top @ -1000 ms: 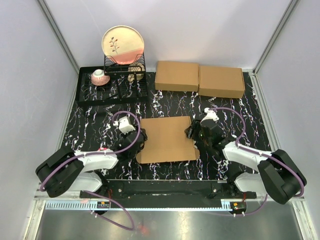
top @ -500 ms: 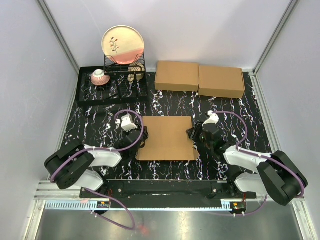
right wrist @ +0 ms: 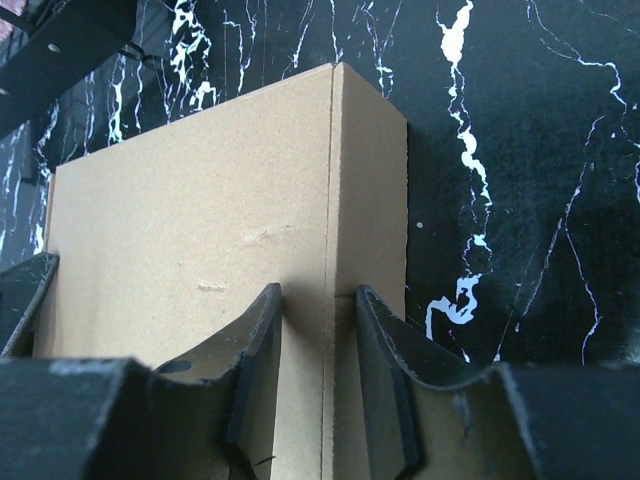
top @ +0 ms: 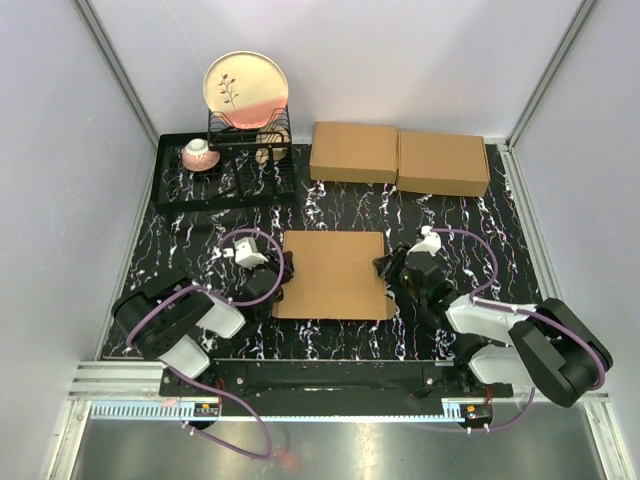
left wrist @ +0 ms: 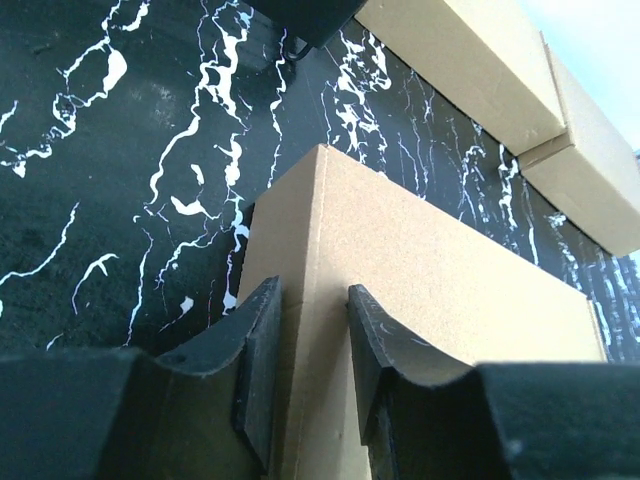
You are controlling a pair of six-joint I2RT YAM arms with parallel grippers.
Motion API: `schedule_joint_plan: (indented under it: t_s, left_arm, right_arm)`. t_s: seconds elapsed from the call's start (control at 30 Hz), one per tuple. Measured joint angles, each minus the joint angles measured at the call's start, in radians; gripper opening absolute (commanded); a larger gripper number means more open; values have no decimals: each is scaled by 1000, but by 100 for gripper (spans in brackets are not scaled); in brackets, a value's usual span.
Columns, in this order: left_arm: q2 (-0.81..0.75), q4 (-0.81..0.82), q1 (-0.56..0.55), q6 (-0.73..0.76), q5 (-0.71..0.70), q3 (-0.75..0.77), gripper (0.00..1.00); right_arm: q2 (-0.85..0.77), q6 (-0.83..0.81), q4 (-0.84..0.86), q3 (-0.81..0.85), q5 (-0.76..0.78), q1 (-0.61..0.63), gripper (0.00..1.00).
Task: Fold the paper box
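Nearest first: the left gripper [left wrist: 312,310] and right gripper [right wrist: 318,300] each stand narrow, pinched astride a side fold of the paper box [top: 335,272], one at its left edge and one at its right. We read both as holding cardboard, not hanging free.

The box lies flat and closed-looking on the black marbled table [top: 180,250], centred between the arms.

Handling judgement: it is corrugated board, so light and stiff across the panels, hinging only at the creases. The matte face should not slip, but edges and tabs will likely crush or kink under a hard pinch. We would take hold on the side walls close to a fold line, both sides together, so the panel does not twist.

Farther back, well apart: two similar flat boxes [top: 398,155] side by side, and a dish rack [top: 225,170] with an upright plate [top: 247,88].
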Motion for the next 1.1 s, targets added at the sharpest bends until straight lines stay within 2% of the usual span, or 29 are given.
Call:
schedule_joint_plan:
  t_s: [0.07, 0.13, 0.2, 0.27, 0.3, 0.4, 0.47, 0.57, 0.6, 0.67, 0.77, 0.9, 0.97, 1.07, 1.1]
  left_arm:
    - [18, 72, 2, -18, 3, -26, 36]
    - [24, 115, 2, -28, 8, -45, 40]
    - [-15, 85, 2, -32, 31, -57, 47]
    - [-77, -8, -5, -18, 58, -50, 51]
    - [-113, -59, -13, -9, 71, -46, 56]
    - [-230, -226, -32, 27, 85, -24, 62]
    - [-329, -351, -35, 56, 73, 10, 62]
    - [-459, -488, -34, 85, 36, 77, 62]
    - [-504, -525, -34, 90, 25, 102, 60]
    - [-579, -597, -36, 93, 14, 143, 49]
    - [-668, -686, -73, 96, 16, 169, 36]
    - [-707, -773, -269, 80, 45, 142, 19]
    - [-706, -816, -378, 68, 74, 114, 9]
    - [-706, -866, -510, 51, 95, 58, 0]
    - [-708, -880, -534, 49, 97, 42, 0]
  right_arm:
    - [-2, 15, 23, -17, 4, 0, 43]
    - [-24, 27, 19, -21, 5, 0, 53]
    - [-61, 36, -39, -19, -4, 8, 64]
    - [-121, 39, -140, -13, -14, 26, 70]
    - [-148, 37, -185, -10, -21, 33, 74]
    - [-257, 27, -369, 24, -13, 51, 76]
    - [-323, 8, -483, 81, 18, 51, 77]
    - [-355, -40, -561, 185, 64, 48, 77]
    - [-347, -61, -572, 225, 77, 43, 76]
    - [-307, -111, -576, 304, 87, 26, 73]
    - [-178, -204, -554, 417, 86, -3, 66]
    - [54, -299, -524, 545, 42, -43, 52]
    - [154, -326, -514, 591, -2, -66, 50]
    - [275, -352, -505, 643, -54, -89, 49]
    - [308, -358, -503, 656, -70, -93, 50]
